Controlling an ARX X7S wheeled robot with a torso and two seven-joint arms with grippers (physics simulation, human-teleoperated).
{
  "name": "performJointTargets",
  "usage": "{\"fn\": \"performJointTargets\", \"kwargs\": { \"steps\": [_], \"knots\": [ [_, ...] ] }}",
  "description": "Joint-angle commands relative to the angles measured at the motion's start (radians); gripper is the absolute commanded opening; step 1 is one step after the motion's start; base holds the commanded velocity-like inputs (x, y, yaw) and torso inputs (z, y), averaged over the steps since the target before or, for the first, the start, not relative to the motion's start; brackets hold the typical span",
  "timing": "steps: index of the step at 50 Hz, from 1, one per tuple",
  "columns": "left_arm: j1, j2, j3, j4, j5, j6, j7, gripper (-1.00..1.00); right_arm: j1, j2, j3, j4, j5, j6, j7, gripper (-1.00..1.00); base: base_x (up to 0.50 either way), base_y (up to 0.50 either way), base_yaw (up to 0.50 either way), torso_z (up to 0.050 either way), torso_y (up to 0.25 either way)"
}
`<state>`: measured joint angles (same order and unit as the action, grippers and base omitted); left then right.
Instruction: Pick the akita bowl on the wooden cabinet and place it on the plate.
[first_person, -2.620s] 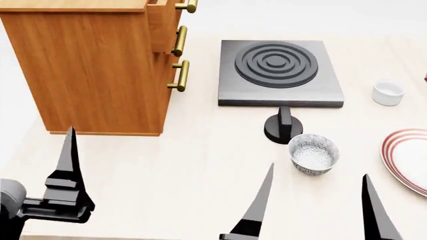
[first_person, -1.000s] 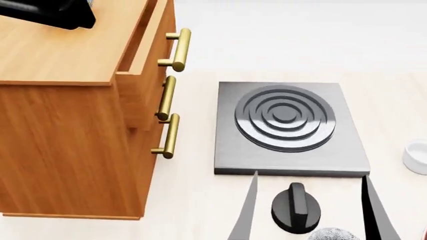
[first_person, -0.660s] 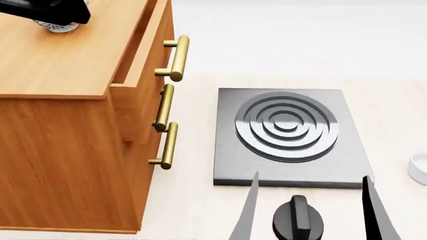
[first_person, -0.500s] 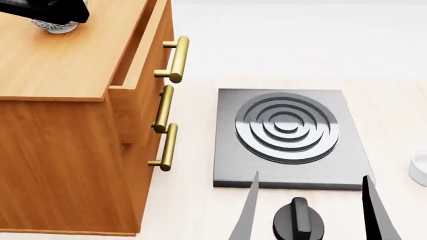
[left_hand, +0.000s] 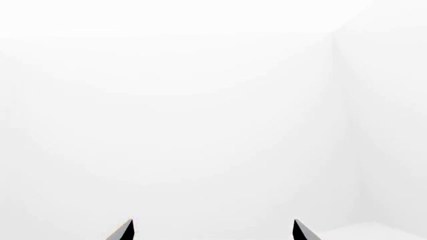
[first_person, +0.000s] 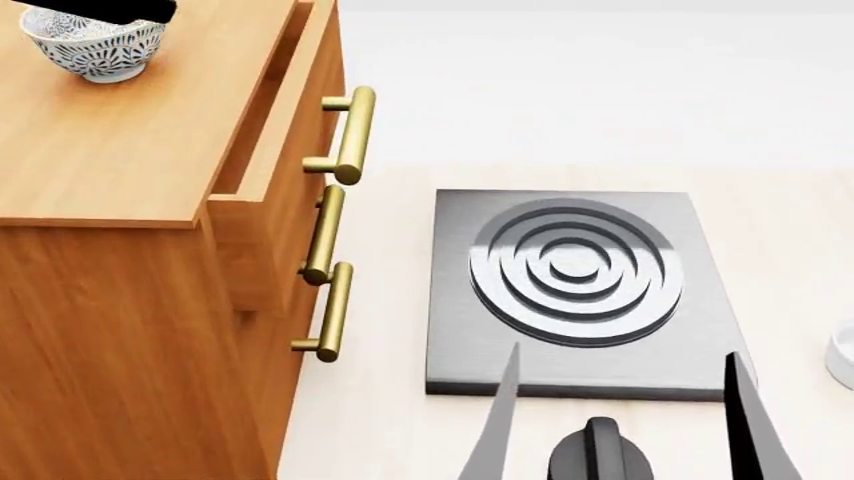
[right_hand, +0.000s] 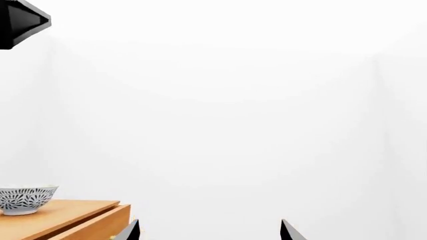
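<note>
The wooden cabinet (first_person: 134, 200) is tall, so both arms are lifted high to reach its top. The akita bowl (first_person: 94, 42) sits on that top, at the far corner. It is white with dark blue leaf marks. The right gripper (first_person: 621, 420) and left gripper (left_hand: 212, 231) are spread apart, holding nothing.

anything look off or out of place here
Only the wooden cabinet: its top drawer sits pulled out past the two below. The patterned bowl stands upright on the cabinet top, nothing spilled. The stove plate lies flat.
</note>
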<state>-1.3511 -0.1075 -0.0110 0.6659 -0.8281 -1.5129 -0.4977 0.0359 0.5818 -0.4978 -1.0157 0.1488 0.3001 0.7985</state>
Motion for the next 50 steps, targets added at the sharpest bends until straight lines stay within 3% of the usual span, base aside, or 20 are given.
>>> {"fn": "performJointTargets", "kwargs": {
  "steps": [1,8,22,31,38,43,50],
  "knots": [
    [-0.113,-0.007,0.074,-0.098,0.007,0.025,-0.009,1.0,-0.001,0.007,-0.001,-0.001,0.003,-0.005,0.006,1.0,0.0,0.0,0.0,0.0,0.0],
    [-0.128,-0.016,0.124,-0.159,0.021,0.068,0.004,1.0,-0.007,0.013,0.003,0.001,0.007,-0.013,0.01,1.0,0.0,0.0,0.0,0.0,0.0],
    [-0.311,-0.03,0.123,-0.553,0.087,0.181,0.091,1.0,-0.002,0.017,-0.001,-0.002,0.007,-0.01,0.016,1.0,0.0,0.0,0.0,0.0,0.0],
    [-0.39,-0.03,0.183,-0.737,0.147,0.218,0.102,1.0,0.001,0.017,-0.006,-0.002,0.008,-0.009,0.019,1.0,0.0,0.0,0.0,0.0,0.0],
    [-0.456,-0.029,0.266,-0.881,0.201,0.31,0.166,1.0,0.006,0.017,-0.013,-0.004,0.007,-0.004,0.022,1.0,0.0,0.0,0.0,0.0,0.0],
    [-0.518,-0.028,0.389,-1.003,0.282,0.375,0.204,1.0,0.006,0.019,-0.015,-0.003,0.007,-0.009,0.023,1.0,0.0,0.0,0.0,0.0,0.0],
    [-0.586,0.0,0.419,-1.173,0.304,0.44,0.263,1.0,0.007,0.021,-0.017,-0.001,0.01,-0.011,0.026,1.0,0.0,0.0,0.0,0.0,0.0]
  ]
}}
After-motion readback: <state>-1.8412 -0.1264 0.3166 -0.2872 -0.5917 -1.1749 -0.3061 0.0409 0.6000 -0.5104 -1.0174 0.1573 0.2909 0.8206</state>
